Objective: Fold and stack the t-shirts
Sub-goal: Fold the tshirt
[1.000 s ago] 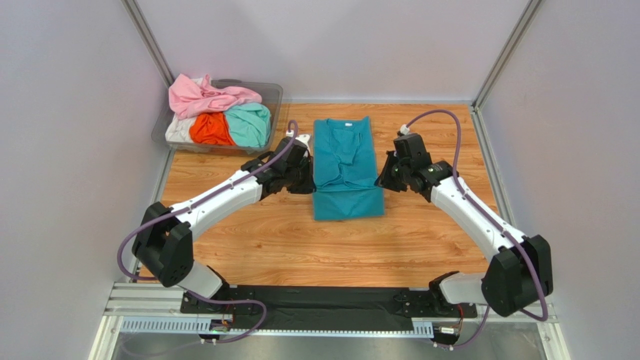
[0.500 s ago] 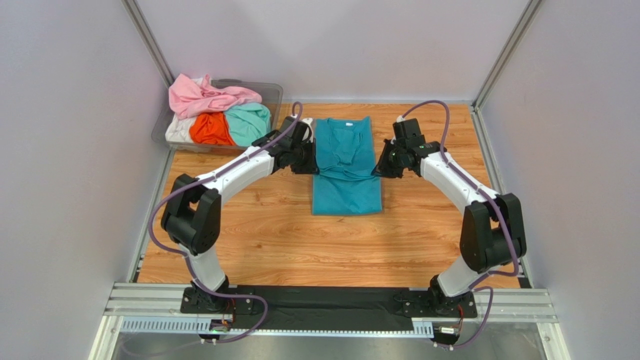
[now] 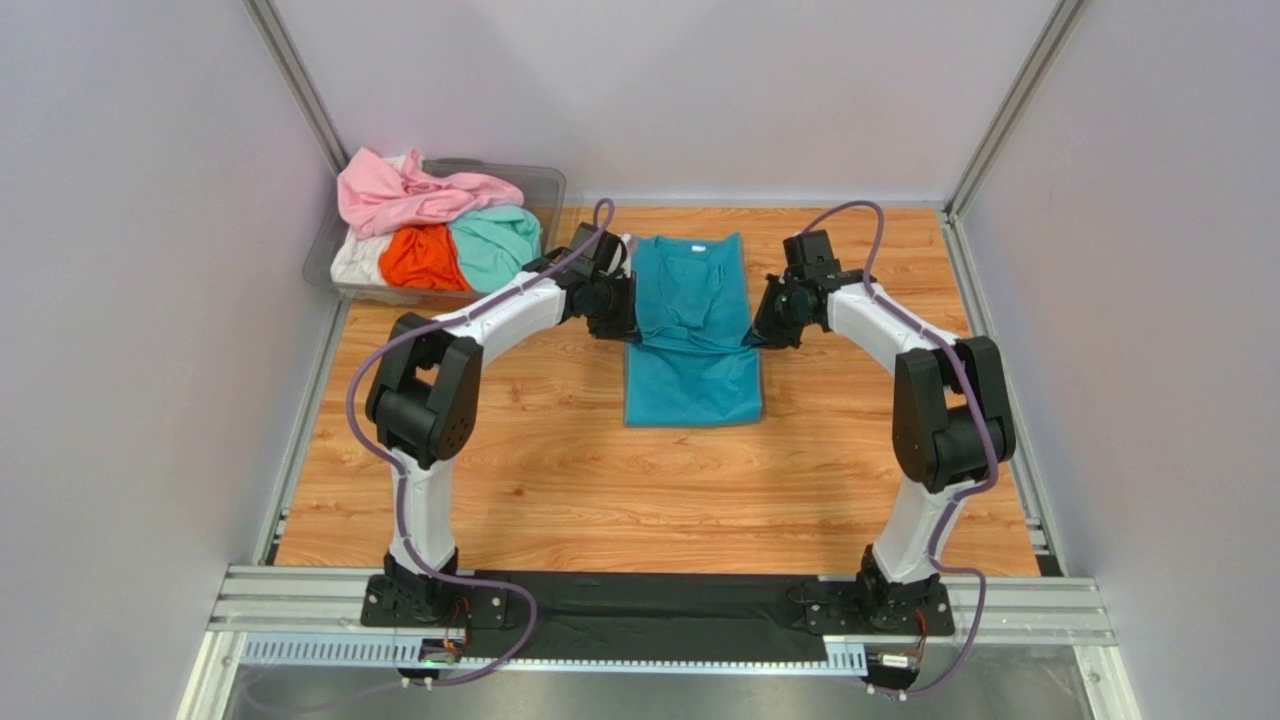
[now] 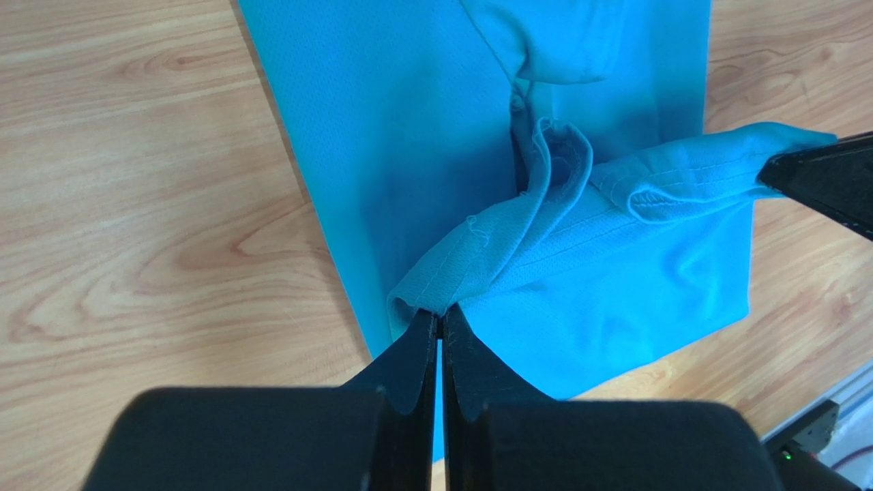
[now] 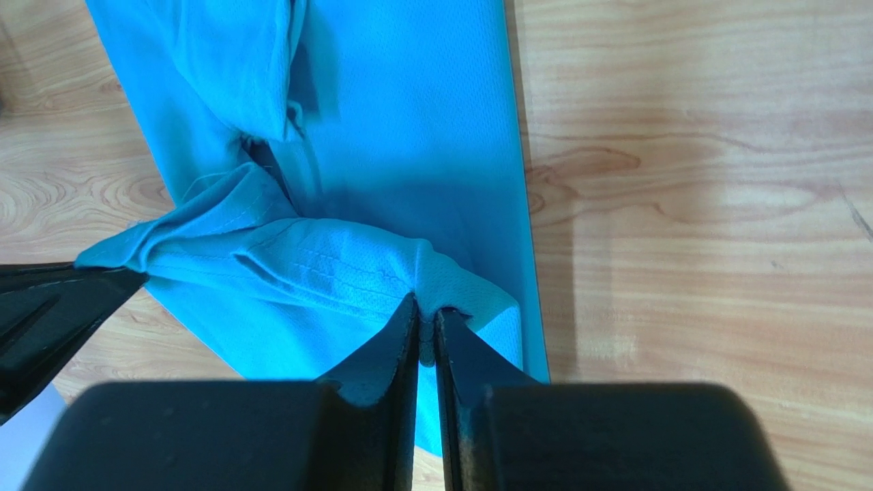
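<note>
A deep teal-blue t-shirt lies lengthwise on the wooden table, folded into a narrow strip with its collar at the far end. My left gripper is shut on its hem corner at the strip's left edge. My right gripper is shut on the other hem corner at the right edge. Both hold the hem lifted over the middle of the strip. Pink, orange, mint green and white t-shirts are heaped in a clear tub at the back left.
Grey walls close in the table on three sides, with metal posts at the back corners. The tub overhangs the table's back left corner. The opposite gripper's black finger shows at the edge of each wrist view.
Both grippers have carried the shirt's hem away from me, toward the collar. The visible strip has become shorter and both arms are stretched further out.
</note>
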You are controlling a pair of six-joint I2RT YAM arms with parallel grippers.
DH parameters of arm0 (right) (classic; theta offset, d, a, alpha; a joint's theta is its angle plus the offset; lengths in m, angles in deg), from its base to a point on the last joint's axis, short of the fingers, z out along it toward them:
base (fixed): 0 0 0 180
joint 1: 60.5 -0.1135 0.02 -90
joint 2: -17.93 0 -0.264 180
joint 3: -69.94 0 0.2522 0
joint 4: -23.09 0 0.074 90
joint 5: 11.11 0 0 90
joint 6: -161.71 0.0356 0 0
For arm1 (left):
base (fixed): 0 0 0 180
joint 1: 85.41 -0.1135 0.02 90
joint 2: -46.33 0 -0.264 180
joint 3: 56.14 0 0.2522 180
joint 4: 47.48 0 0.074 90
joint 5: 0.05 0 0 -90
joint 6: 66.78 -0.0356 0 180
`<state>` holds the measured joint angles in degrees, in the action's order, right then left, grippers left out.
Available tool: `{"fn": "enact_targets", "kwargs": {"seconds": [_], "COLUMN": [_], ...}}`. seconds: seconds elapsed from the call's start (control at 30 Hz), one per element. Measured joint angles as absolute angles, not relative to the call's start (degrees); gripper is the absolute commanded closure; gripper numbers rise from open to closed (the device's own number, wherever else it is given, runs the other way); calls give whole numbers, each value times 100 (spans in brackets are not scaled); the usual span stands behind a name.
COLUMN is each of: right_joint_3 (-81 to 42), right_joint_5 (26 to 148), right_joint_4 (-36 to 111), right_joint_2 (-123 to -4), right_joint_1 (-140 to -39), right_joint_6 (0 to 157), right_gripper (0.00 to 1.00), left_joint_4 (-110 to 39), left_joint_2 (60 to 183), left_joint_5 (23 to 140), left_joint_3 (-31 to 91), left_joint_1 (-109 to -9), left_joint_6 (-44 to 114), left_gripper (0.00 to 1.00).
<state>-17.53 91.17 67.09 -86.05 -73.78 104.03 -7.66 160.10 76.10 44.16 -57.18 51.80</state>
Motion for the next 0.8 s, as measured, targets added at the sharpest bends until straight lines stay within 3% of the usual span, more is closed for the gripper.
{"fn": "enact_targets", "kwargs": {"seconds": [0.13,0.23,0.27,0.3,0.37,0.4,0.43,0.47,0.5,0.53,0.8], "right_joint_3": [-1967,-2193,-2269,-2324,-2339,-2339,-2337,-2337,-2324,-2278,-1530], "right_joint_5": [9202,9285,9322,9366,9449,9475,9515,9525,9549,9560,9718], "right_joint_4": [6621,6565,6551,6543,6538,6545,6549,6551,6554,6547,6554], "right_joint_2": [-8885,-9121,-9186,-9234,-9237,-9221,-9191,-9171,-9099,-8985,-7324], "right_joint_1": [-7341,-7314,-7306,-7306,-7306,-7306,-7306,-7306,-7306,-7306,-7424], "right_joint_6": [10322,10261,10232,10215,10189,10195,10158,10158,10143,10127,9959], "right_gripper": [86,75,71,67,52,47,38,32,20,0,0], "left_joint_4": [-700,-600,-551,-501,-348,-309,-296,-245,-215,-189,-259], "left_joint_2": [16343,16515,16546,16566,16572,16561,16526,16483,16408,16299,14207], "left_joint_5": [7577,7580,7586,7588,7567,7558,7542,7540,7545,7545,7628], "left_joint_3": [4635,4785,4838,4890,4995,5032,5041,5039,5017,4960,3572], "left_joint_1": [-5753,-5801,-5815,-5825,-5847,-5847,-5852,-5854,-5856,-5856,-5849], "left_joint_6": [5132,5117,5112,5090,5060,5062,5038,5045,5055,5049,5134], "left_gripper": [96,84,75,49,30,8,1,0,0,0,0]}}
